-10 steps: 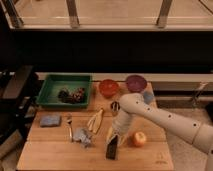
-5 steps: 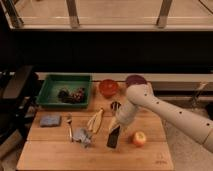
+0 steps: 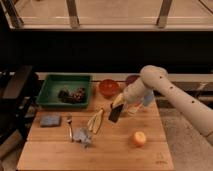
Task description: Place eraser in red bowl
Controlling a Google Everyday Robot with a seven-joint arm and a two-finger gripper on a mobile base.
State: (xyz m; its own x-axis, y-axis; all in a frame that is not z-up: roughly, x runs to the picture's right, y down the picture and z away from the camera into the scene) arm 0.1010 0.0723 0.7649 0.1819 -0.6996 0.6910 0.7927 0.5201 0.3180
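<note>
The eraser [image 3: 114, 114] is a flat black block, held tilted above the wooden table, a little right of and nearer than the red bowl. My gripper [image 3: 118, 105] is shut on the eraser's upper end, at the tip of the white arm that comes in from the right. The red bowl [image 3: 108, 88] is small, round and orange-red, and stands at the back of the table, just left of the gripper. Nothing shows inside it.
A purple bowl [image 3: 131, 79] is partly hidden behind the arm. A green tray [image 3: 48, 96] with dark items stands back left. A blue-grey sponge [image 3: 50, 120], a fork [image 3: 70, 127], a banana peel [image 3: 95, 121] and an apple [image 3: 138, 138] lie on the table [image 3: 110, 150].
The gripper has lifted the eraser off the table and carried it up and back towards the red bowl. The other objects have not moved.
</note>
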